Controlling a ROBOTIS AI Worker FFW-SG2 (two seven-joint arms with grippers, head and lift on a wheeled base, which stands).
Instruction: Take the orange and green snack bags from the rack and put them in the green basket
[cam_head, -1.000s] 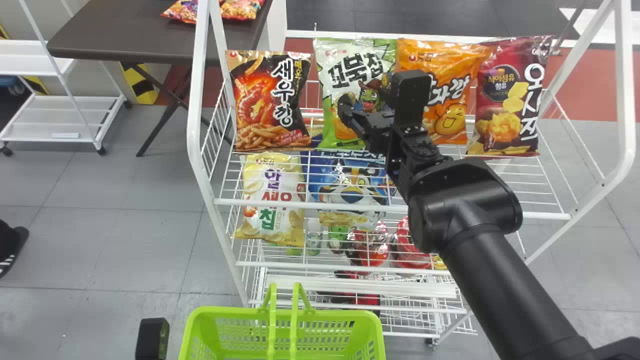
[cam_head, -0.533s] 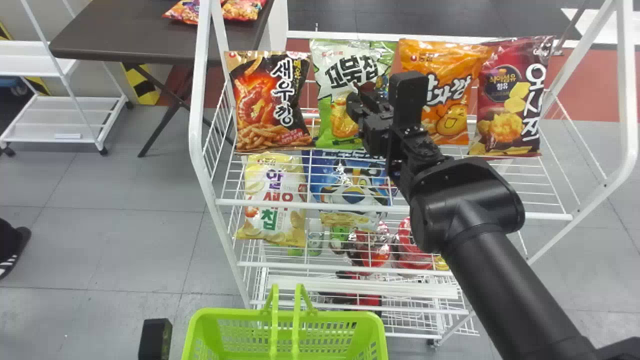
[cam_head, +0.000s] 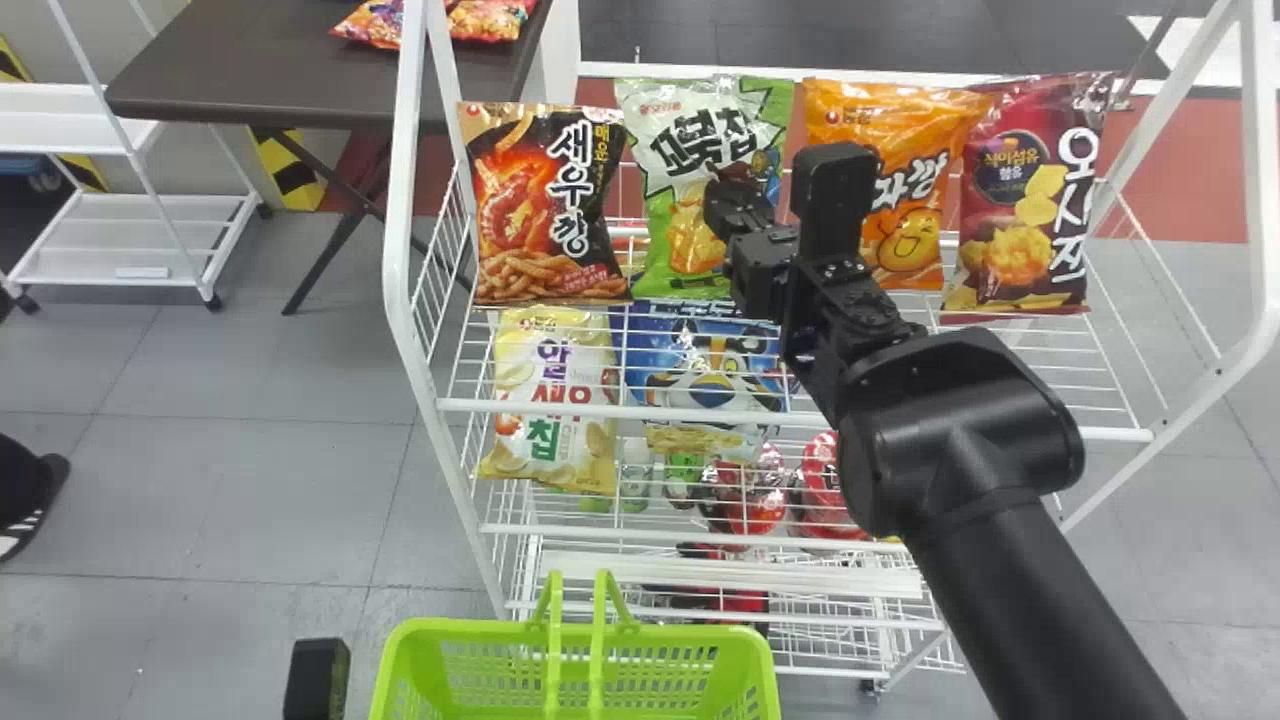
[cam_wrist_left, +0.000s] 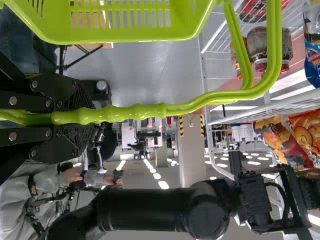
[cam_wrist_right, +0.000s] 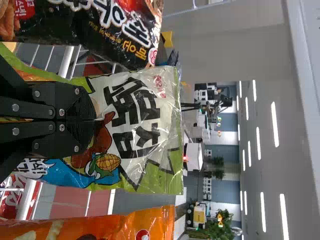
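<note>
In the head view, my right gripper (cam_head: 728, 195) is at the green snack bag (cam_head: 665, 235) on the rack (cam_head: 560, 408), beside the orange snack bag (cam_head: 900, 110); my left gripper (cam_head: 317, 680) is by the green basket (cam_head: 480, 631).
In the left wrist view, I clamp its handle (cam_wrist_left: 135, 113).
In the right wrist view, I pinch the green snack bag.

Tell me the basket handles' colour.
Lime green; the handles show best in the left wrist view.

Gray flr (cam_head: 250, 480), dk tbl (cam_head: 250, 60) nr wht cart (cam_head: 100, 225), clg lts (cam_wrist_right: 274, 120) on.

Snack bags (cam_head: 545, 215) on the rack (cam_head: 600, 411); basket (cam_head: 480, 632) before it (slightly left).
</note>
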